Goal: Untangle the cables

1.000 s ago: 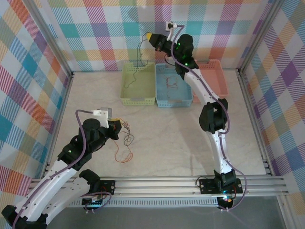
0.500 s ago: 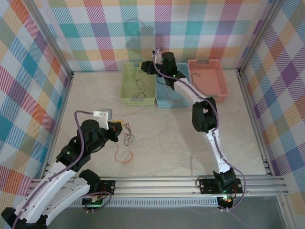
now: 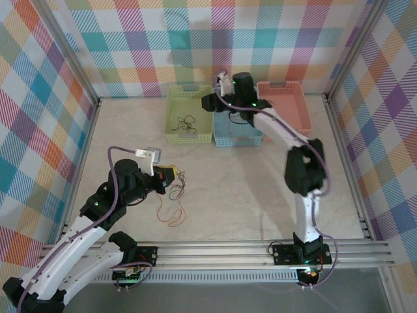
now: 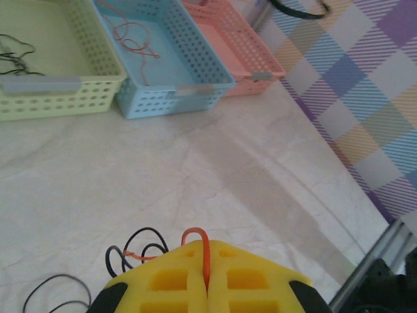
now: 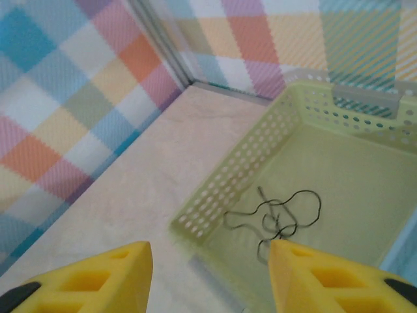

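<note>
Enclosing pale marbled table (image 3: pixel 254 182), plaid walls (image 3: pixel 130 45).

The right end effector (image 5: pixel 208 254) now hangs well above the green basket's (image 3: pixel 171 138) right rim, jaws parted (a second ago shut, higher still); the dark cable (image 3: pixel 186 122) now lies loose inside that basket.

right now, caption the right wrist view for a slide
Open right end effector facing the green basket, a dark cable lying inside.
</note>
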Robot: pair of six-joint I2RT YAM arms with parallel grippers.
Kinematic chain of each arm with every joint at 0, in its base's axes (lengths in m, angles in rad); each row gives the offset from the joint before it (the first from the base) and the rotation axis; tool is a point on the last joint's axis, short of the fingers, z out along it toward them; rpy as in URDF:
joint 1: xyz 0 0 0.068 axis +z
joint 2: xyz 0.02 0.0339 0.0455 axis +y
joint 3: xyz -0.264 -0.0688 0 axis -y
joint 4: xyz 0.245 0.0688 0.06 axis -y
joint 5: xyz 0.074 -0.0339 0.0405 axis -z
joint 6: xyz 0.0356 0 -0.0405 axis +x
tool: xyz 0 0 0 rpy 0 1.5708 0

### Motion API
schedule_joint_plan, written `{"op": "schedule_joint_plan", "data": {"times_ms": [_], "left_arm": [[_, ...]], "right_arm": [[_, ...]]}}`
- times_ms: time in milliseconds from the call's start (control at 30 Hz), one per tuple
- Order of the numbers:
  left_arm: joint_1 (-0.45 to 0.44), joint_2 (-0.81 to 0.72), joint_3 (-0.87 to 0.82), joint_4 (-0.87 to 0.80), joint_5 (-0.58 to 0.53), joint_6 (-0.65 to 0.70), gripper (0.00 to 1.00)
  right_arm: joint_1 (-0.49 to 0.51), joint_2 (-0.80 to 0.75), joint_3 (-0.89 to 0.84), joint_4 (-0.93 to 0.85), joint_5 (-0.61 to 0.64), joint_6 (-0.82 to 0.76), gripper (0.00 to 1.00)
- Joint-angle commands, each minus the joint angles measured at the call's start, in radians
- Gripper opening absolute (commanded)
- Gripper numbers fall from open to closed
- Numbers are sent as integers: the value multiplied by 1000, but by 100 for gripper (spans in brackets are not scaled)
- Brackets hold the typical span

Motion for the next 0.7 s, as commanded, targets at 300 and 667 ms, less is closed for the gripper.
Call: {"op": "schedule_joint_plan", "data": {"times_ms": [300,667], "left_arm": [[12,157,175,109,187,-36,0],[12,206,219,76,210,-70,0]], "right_arm": [[110,-608,-816,410,-173,-193,57],[289,-537,-770,500,-121,-251,65]]}}
